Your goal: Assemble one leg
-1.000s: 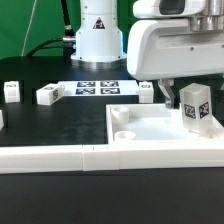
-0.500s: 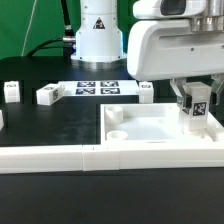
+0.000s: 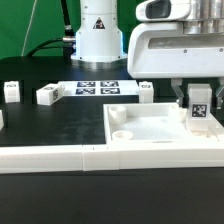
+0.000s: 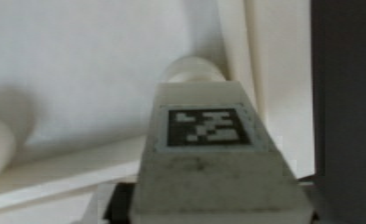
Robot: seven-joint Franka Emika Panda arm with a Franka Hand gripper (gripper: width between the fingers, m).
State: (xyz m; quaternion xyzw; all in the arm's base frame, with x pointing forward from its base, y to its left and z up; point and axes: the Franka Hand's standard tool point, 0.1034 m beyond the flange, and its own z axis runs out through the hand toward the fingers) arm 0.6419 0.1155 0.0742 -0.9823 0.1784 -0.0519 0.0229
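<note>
My gripper [image 3: 197,100] is shut on a leg [image 3: 197,109], a small white block with a black-and-white tag facing the camera. It holds the leg upright over the right front corner of the large white panel [image 3: 150,131]. In the wrist view the leg [image 4: 206,150] fills the middle, its far end pointing at a round corner socket [image 4: 194,70] of the panel [image 4: 73,60]. A front-left socket [image 3: 120,132] shows on the panel. The fingers are in view on either side of the leg.
Loose white legs lie on the black table at the exterior view's left [image 3: 11,91], [image 3: 48,94], and another behind the panel [image 3: 146,92]. The marker board [image 3: 98,88] lies at the back. A white rail [image 3: 60,160] runs along the front edge.
The gripper has closed on the upright leg, tag facing front, over the panel's right front corner.
</note>
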